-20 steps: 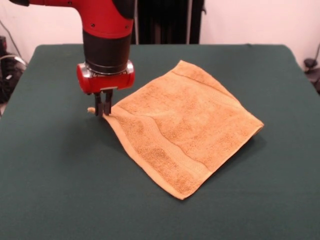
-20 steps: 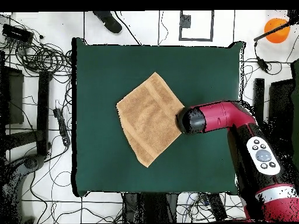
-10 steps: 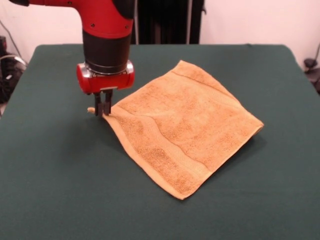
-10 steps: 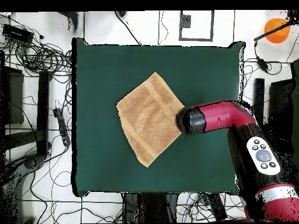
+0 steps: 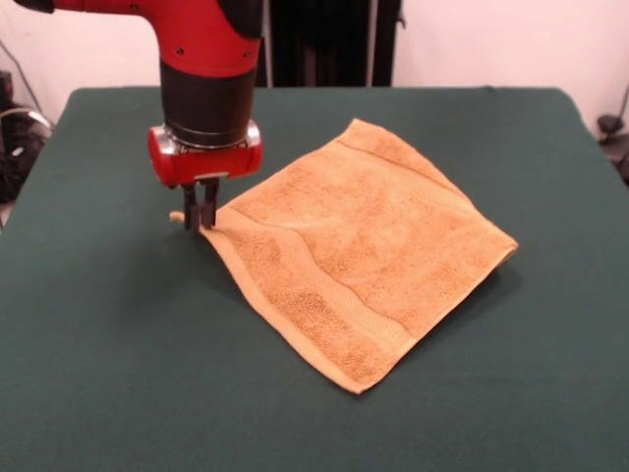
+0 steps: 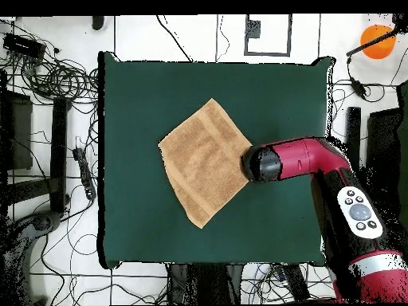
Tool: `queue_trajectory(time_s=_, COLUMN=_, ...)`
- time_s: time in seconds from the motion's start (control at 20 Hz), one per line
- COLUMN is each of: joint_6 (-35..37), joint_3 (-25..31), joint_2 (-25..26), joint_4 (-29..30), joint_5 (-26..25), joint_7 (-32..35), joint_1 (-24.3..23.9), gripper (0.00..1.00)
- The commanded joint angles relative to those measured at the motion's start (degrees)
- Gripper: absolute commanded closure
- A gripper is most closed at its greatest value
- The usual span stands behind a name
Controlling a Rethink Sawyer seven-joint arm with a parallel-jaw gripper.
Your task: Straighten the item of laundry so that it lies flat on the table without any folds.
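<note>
Plain white wall behind; dark green table [image 5: 118, 374] fills the front view, nothing on it but the cloth. At picture left the gripper [image 5: 200, 218] comes straight down, fingers nearly together, pinching the towel's left corner right at the tabletop; a small tip of cloth pokes out past them toward the table's left edge. The towel [image 5: 364, 251] lies mid-table as a diamond, spreading rightward and toward the near edge from that pinched corner. It looks mostly spread, with the right corner slightly lifted. Key relation: the whole cloth lies to one side of the gripper, diagonal running corner to far right corner, so pulling outward along that diagonal, toward the left edge, would probably tauten it.
</note>
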Motion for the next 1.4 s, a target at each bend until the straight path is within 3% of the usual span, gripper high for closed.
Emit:
queue_trajectory(time_s=0.05, joint_6=0.7, joint_3=1.9, joint_2=5.2, joint_4=-3.3, joint_5=-0.3, joint_7=-7.3, joint_1=1.0, gripper=1.00)
queue_trajectory(time_s=0.7, joint_6=4.3, joint_3=4.4, joint_2=7.2, joint_4=-7.9, joint_5=0.3, joint_7=-16.2, joint_1=-2.3, gripper=1.00)
queue_trajectory(time_s=1.4, joint_6=5.9, joint_3=5.9, joint_2=7.9, joint_4=-9.5, joint_5=-0.4, joint_7=-19.2, joint_1=-3.3, gripper=1.00)
